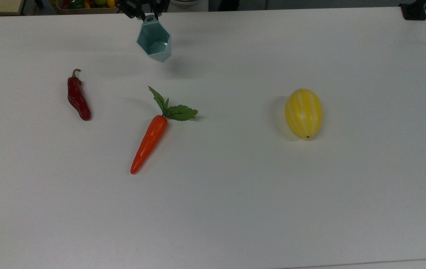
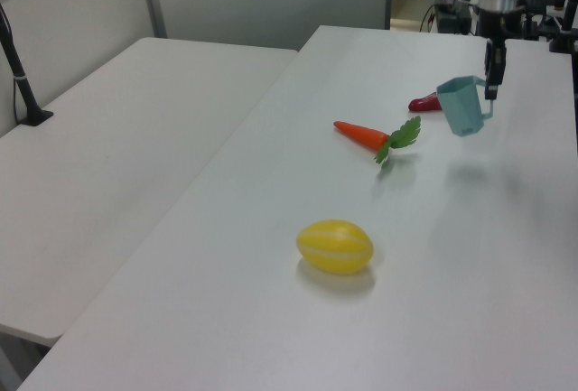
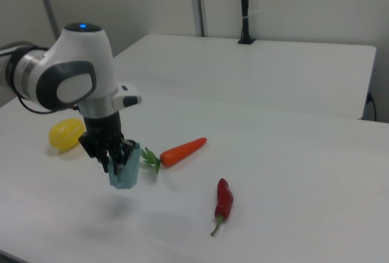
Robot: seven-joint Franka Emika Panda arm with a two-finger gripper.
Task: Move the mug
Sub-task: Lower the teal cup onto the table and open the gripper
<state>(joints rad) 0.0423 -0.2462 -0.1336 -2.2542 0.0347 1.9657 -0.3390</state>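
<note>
Matt teal plastic mug [image 1: 154, 44]; glossy carrot [image 1: 149, 143]; smooth white table [image 1: 235, 194].
</note>
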